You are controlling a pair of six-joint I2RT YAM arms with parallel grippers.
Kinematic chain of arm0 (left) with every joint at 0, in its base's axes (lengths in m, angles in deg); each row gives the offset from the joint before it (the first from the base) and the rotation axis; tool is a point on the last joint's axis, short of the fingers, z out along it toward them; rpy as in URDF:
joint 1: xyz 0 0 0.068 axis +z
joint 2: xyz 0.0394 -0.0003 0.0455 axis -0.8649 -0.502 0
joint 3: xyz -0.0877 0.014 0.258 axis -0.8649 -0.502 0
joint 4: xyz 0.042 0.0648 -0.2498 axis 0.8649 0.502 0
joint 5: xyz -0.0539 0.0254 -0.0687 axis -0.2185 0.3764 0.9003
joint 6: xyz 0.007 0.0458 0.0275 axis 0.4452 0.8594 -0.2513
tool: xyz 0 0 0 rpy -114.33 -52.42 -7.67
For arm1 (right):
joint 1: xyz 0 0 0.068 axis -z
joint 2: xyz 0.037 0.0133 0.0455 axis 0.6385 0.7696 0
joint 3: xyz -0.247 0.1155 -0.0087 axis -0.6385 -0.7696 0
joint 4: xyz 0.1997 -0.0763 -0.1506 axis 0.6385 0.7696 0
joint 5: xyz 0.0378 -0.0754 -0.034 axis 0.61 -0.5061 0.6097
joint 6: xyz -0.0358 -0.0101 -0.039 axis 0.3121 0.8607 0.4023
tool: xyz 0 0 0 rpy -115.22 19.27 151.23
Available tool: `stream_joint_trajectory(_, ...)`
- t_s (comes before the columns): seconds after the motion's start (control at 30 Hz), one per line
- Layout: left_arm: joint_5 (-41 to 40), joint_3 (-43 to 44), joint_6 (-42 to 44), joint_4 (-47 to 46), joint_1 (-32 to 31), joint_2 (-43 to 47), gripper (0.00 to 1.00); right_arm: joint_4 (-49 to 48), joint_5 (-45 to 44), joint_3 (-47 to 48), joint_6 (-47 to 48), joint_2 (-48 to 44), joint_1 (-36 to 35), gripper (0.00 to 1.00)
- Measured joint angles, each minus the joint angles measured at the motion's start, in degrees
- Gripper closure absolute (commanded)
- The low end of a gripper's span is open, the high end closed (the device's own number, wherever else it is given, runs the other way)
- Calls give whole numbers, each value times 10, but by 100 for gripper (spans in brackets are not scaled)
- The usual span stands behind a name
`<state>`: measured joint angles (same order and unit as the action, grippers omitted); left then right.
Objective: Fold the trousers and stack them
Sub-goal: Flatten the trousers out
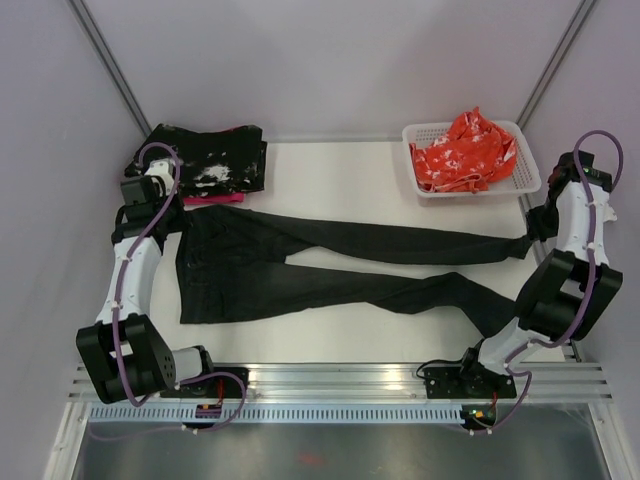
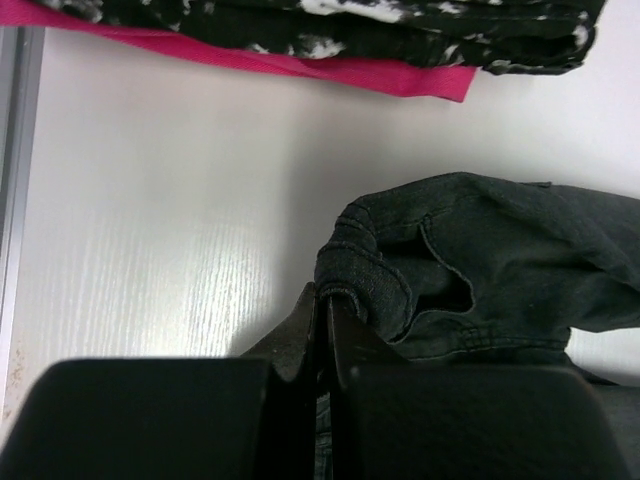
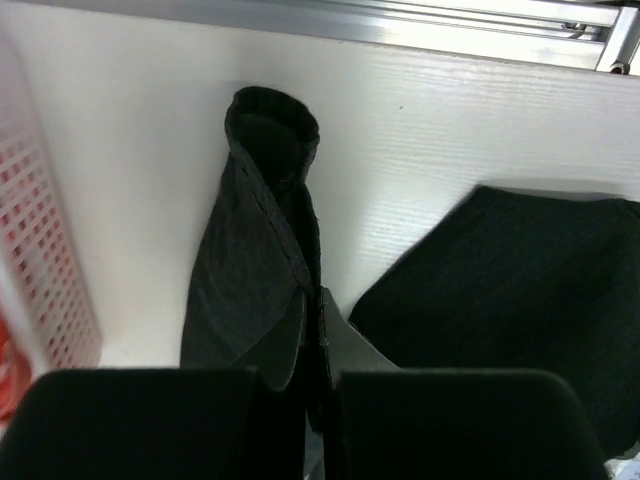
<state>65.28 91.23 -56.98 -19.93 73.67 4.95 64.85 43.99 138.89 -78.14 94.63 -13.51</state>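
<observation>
The black trousers (image 1: 300, 270) are stretched out across the white desk (image 1: 340, 180), with the far side held up by both grippers. The waist is at the 9 o'clock side. The 2 long legs run toward 3 o'clock and spread apart at the ends.

The left gripper (image 1: 185, 215) is at the 10 o'clock corner of the waist. In the left wrist view its 2 fingers (image 2: 300, 330) are pressed together on the edge of the waistband. The cloth bunches up just past them.

The right gripper (image 1: 530, 235) is at the 3 o'clock side of the desk, at the end of the far leg. In the right wrist view its 2 fingers (image 3: 285, 340) are pinched on that leg end. The open hem points away from them. The other leg end lies flat toward 4 o'clock. Part of it is hidden under the right arm.

At 11 o'clock, a folded black cloth with white specks (image 1: 210, 155) sits on a pink cloth (image 1: 212, 199). It is just beyond the waist and not touching it. At 1 o'clock, a white basket (image 1: 478, 191) holds an orange-red cloth (image 1: 465, 150).
</observation>
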Motion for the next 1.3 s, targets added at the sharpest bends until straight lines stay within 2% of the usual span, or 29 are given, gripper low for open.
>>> stream_joint_trajectory(0.2, -19, -6, 0, -11, 0, -21, 98, -52, -12, -7, 28, 25, 10, 100)
stream_joint_trajectory(0.5, -11, -30, 0, -39, 1, -51, 98, -260, 63, -101, 177, 3, 10, 100)
stream_joint_trajectory(0.77, -10, -30, -1, -43, 3, -57, 98, -322, 107, -123, 254, 8, 10, 100)
stream_joint_trajectory(0.87, -10, -30, -11, -43, 3, -48, 98, -300, 98, -130, 243, -38, 9, 100)
stream_joint_trajectory(1.03, -1, -28, -40, -33, 3, 3, 98, -177, 34, -124, 149, -214, 1, 100)
stream_joint_trajectory(1.17, 11, -24, -62, -30, 3, 31, 98, -66, -1, -68, 79, -351, -50, 100)
stream_joint_trajectory(1.3, 16, -26, -89, -34, 3, 32, 98, 5, -40, -30, 13, -462, -59, 100)
